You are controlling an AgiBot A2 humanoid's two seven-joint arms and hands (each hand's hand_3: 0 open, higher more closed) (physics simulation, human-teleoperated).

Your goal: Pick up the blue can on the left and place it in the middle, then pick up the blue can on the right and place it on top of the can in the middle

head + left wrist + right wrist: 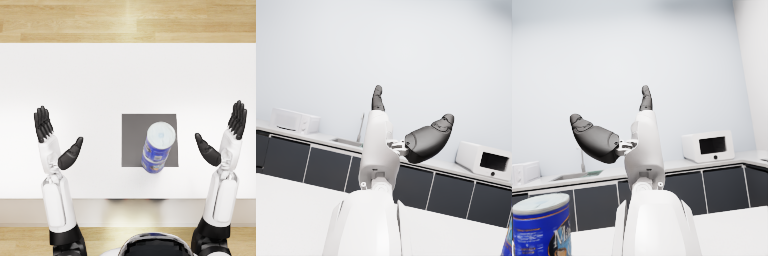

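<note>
White table [75, 75] fills most of the head view, with a strip of pale wood floor [125, 20] beyond its far edge. A grey square mat [131, 140] lies at the middle of the table, nearer the robot's side.

On the mat stand two blue cans, one on top of the other. The upper can [160, 140] shows its white lid and a blue label with lettering too small to read; the lower can [152, 166] shows only as a sliver of blue beneath it, at the mat's near edge. The stack appears upright, leaning in the picture only by the camera's angle.

The left hand [52, 137] is raised well to the left of the mat, fingers straight and apart, thumb pointing in toward the stack, holding nothing. The right hand [226, 136] is raised to the right of the mat in mirror pose, likewise spread and holding nothing, and sits nearer the stack than the left hand does. Neither hand touches a can.

The right wrist view shows the upper can beside the forearm, with dark cabinets [722, 187] and a white microwave [708, 146] on a counter behind.
</note>
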